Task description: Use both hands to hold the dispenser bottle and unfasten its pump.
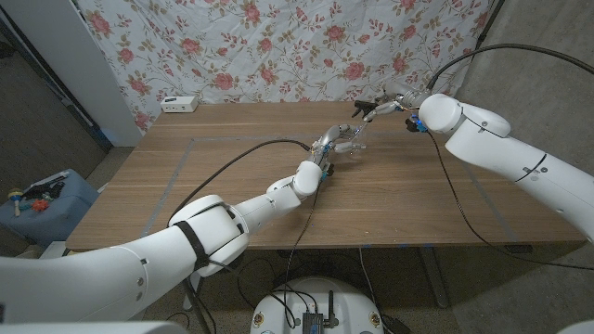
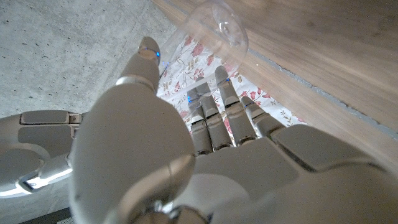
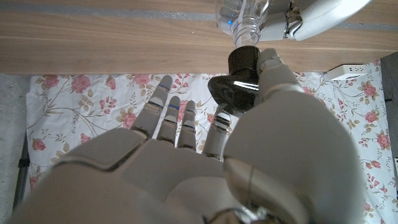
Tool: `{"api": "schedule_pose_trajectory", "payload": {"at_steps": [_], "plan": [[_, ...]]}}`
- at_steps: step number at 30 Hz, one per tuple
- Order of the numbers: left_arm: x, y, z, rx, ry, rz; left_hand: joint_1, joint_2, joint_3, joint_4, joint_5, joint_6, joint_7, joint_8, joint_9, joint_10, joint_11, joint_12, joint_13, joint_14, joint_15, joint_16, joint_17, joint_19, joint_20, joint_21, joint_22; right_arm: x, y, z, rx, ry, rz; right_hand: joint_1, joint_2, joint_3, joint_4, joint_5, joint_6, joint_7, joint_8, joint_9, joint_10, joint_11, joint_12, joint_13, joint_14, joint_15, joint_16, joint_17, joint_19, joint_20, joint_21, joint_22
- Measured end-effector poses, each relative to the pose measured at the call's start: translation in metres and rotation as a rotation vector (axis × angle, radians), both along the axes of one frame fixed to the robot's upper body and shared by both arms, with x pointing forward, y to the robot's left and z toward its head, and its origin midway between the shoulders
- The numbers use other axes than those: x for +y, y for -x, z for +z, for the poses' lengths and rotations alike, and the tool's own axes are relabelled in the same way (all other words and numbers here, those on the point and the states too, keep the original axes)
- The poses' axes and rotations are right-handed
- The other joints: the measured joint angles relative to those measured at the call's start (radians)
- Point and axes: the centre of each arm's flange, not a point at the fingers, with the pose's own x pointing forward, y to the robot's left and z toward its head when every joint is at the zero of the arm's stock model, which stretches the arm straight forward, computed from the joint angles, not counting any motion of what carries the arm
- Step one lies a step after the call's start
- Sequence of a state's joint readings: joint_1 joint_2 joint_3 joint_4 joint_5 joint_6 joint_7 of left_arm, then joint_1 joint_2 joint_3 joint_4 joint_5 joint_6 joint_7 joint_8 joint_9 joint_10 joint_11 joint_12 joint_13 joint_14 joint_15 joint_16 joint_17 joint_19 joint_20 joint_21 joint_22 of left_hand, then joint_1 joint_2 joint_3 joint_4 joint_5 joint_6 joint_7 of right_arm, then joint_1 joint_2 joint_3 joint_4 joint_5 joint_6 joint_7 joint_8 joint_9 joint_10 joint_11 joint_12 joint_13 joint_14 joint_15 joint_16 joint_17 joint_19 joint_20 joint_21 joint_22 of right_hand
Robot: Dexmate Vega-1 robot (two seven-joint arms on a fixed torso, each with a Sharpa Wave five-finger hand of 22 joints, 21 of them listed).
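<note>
**Nearly done: pump looks free of the bottle neck**

Closest to the robot, the left arm reaches out over the wooden table [image 1: 232, 186], and the left hand [image 1: 327, 148] grips the clear dispenser bottle [image 1: 351, 142] above mid-table. In the left wrist view the fingers [image 2: 225, 106] curl round the transparent body [image 2: 211, 31], thumb on the other side, so the hold seems firm.

Farther out, the right hand [image 1: 385, 107] is raised above the far part of the table, a little way from the bottle. It pinches the black pump [image 3: 239, 78] between thumb and a finger, while the other fingers [image 3: 168, 115] are spread. In the right wrist view the bottle's bare threaded neck [image 3: 247, 28] shows just beyond the pump collar, with a narrow gap between them as far as I can tell.

Judging from that, the unscrewing is probably finished and the pump is lifted off, or at the last thread. What may remain is drawing the dip tube fully clear, though the tube itself is too faint to make out.

Beyond, a white box [image 1: 179, 104] sits at the table's far edge before the floral cloth [image 1: 278, 46].
</note>
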State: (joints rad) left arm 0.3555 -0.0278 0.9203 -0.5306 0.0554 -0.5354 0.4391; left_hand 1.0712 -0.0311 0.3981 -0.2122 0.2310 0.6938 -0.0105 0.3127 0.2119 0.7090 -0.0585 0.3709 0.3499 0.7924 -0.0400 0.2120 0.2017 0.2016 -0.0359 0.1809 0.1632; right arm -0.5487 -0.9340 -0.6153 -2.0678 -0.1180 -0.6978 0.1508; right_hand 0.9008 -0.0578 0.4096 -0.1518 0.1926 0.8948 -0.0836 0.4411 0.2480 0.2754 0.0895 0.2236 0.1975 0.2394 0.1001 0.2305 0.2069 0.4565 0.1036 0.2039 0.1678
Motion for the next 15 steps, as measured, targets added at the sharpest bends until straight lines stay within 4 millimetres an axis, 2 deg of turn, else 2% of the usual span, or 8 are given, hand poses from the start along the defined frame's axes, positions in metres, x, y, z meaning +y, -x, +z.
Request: {"api": "schedule_pose_trajectory", "payload": {"at_steps": [3,15], "plan": [[0.0001,-0.0010,-0.0007,0.004,0.002,0.003,0.000,0.000,0.000,0.000,0.000,0.000,0.000,-0.001,0.000,0.001,0.001,-0.001,0.000,0.000,0.000,0.000,0.000,0.000,0.000,0.000,0.000,-0.0003,0.0005,0.0016,0.000,-0.004,-0.001,0.000,0.000,0.004,-0.004,0.000,0.000,0.000,0.000,0.000,0.005,-0.006,0.000,0.000,0.000,0.000,0.000,0.000,0.000,0.000,-0.004,0.000],[0.0016,-0.0049,-0.0007,0.022,0.011,0.015,0.000,0.000,0.000,0.000,0.000,0.003,0.003,0.002,0.000,0.007,0.000,-0.001,0.000,0.002,-0.002,0.000,-0.002,0.000,0.000,0.000,0.000,-0.0011,0.0013,0.0081,0.001,-0.016,0.001,0.000,0.000,0.008,-0.001,-0.003,0.000,0.000,0.000,-0.003,0.006,-0.005,0.000,0.000,0.000,0.000,0.000,0.000,0.004,0.004,-0.004,0.000]]}}
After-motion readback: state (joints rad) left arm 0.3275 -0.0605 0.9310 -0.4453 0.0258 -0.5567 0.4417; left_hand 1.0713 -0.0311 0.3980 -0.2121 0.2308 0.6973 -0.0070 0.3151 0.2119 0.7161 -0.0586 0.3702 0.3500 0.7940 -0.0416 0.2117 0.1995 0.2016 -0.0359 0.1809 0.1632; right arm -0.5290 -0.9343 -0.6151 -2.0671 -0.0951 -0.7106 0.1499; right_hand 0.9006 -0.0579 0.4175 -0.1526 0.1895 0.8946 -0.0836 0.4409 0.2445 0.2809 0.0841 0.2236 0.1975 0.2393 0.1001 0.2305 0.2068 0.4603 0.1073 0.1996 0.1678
